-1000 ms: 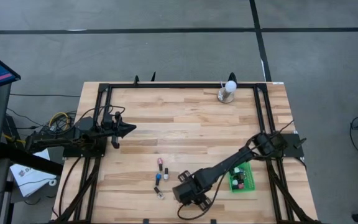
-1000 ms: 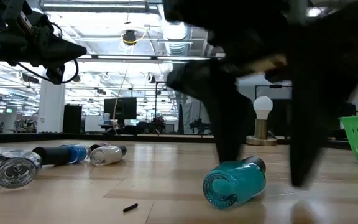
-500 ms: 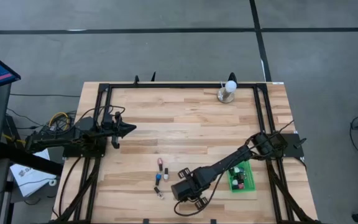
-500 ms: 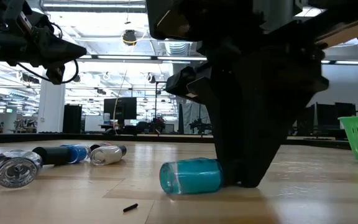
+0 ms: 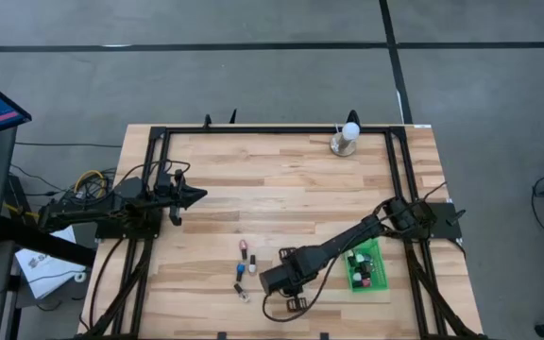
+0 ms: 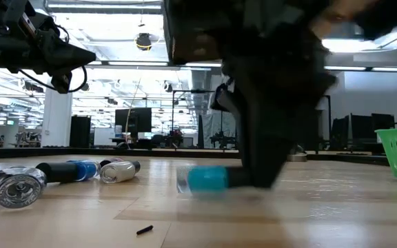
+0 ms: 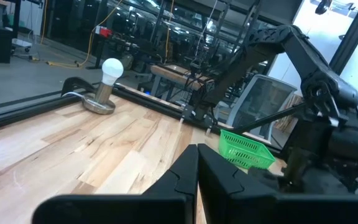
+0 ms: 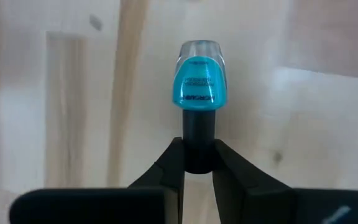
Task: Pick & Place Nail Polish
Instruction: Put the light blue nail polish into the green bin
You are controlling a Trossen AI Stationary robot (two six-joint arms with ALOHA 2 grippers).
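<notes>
The teal nail polish bottle [image 8: 200, 84] has a clear, rounded glass body filled with bright teal lacquer and a plain dark cylindrical cap [image 8: 198, 148]; fine print on the body is too small to read. In the right wrist view the right gripper [image 8: 197, 163] pinches that cap between its two dark fingers [image 8: 169, 167], the body sticking straight out past the fingertips over the wooden table [image 8: 303, 112]. In the low view the bottle [image 6: 205, 180] is horizontal, right at the tabletop, though motion blur makes it hard to say whether it touches the wood. From above, the right gripper [image 5: 274, 280] sits near the front middle of the table [image 5: 281, 189], with the green basket [image 5: 366, 268] a short way to its right, holding a few small bottles. Just left of the gripper, other nail polish bottles [image 5: 243, 268] lie scattered on their sides; the low view shows a clear one [image 6: 14, 186], a blue one [image 6: 71, 170] and a pale one [image 6: 119, 170]. The left gripper [image 5: 196, 195] hangs above the table's left side, well apart from the bottles, its fingers pressed together. A white ball on a round metal base [image 5: 347, 138] stands at the far edge.
</notes>
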